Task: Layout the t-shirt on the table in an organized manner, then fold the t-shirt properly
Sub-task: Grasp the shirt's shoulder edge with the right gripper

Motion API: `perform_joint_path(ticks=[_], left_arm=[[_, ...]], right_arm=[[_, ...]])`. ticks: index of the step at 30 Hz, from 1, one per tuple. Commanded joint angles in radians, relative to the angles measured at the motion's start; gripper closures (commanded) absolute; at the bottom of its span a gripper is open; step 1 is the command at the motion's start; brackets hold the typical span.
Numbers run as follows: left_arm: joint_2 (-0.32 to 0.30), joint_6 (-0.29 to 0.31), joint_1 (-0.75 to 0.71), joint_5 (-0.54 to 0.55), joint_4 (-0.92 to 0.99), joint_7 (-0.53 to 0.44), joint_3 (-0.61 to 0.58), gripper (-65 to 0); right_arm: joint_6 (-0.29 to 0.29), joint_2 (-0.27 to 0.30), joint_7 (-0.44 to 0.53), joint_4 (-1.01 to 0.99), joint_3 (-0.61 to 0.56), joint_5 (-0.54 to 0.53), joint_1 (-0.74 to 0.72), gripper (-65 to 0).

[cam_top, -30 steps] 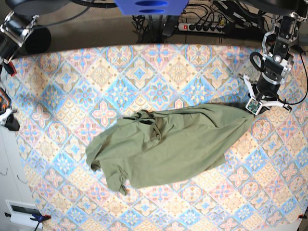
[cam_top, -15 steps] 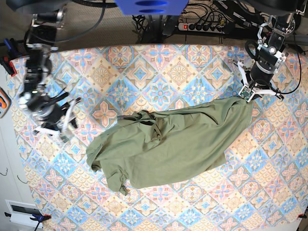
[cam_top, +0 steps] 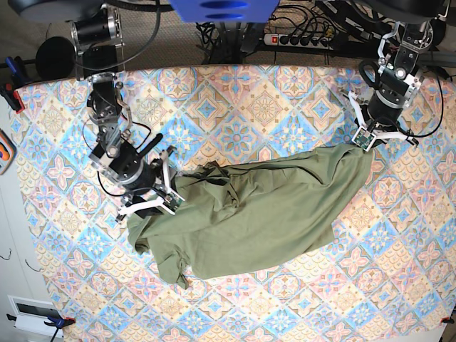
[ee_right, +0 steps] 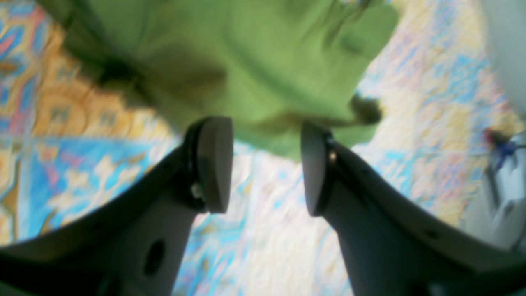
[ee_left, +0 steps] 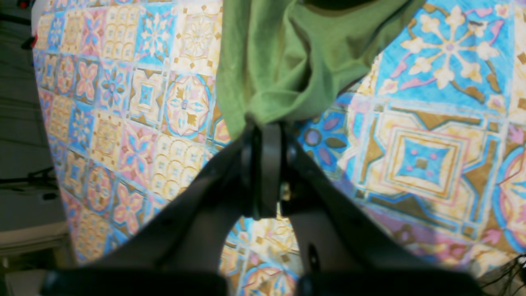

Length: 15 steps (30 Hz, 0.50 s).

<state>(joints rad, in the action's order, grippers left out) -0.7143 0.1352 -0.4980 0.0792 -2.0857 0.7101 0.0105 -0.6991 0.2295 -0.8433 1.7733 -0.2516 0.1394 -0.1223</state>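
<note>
Bench (cam_top: pixel 285 92): wide surface under a cloth of blue, pink and cream diamond floral tiles, filling most of the base view; its right and lower edges are cut off by the frame.

T-shirt (cam_top: pixel 256 214): olive-green, lying crumpled across the middle of the bench, stretched from lower left of centre to the upper right. Against the earlier base pictures its right end has been drawn slightly up and left, and the body lies almost unchanged. Sleeves and neck are bunched at the left end and hard to tell apart; no label can be made out.

Right gripper (cam_top: pixel 153 196): a second ago this arm sat at the far upper left corner of the base view; it now stands at the shirt's left end, centre left of the frame. In the right wrist view, which is blurred, the right gripper (ee_right: pixel 263 164) is spread, with the shirt's edge (ee_right: pixel 246 82) just beyond the fingers (ee_right: pixel 213 160); whether they touch the cloth cannot be told.

Left gripper (cam_top: pixel 365 139): upper right of the base view, moved slightly up since a second ago. In the left wrist view the left gripper (ee_left: pixel 265 127) is pressed together, pinching a gathered corner of the t-shirt (ee_left: pixel 287 61).
</note>
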Motion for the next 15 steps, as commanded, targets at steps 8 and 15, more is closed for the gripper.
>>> perform_joint_path(ticks=[8, 15], left_arm=[[-0.014, -0.01, 0.008, -0.005, -0.009, -0.017, 0.006, 0.0], [-0.014, -0.01, 0.011, -0.005, -0.006, -0.017, 0.007, 0.0]], right_arm=[[0.001, 0.005, 0.043, -0.059, -0.074, 0.007, -0.015, -25.9], [0.001, 0.001, 0.045, -0.085, -0.145, 0.007, -0.015, -25.9]])
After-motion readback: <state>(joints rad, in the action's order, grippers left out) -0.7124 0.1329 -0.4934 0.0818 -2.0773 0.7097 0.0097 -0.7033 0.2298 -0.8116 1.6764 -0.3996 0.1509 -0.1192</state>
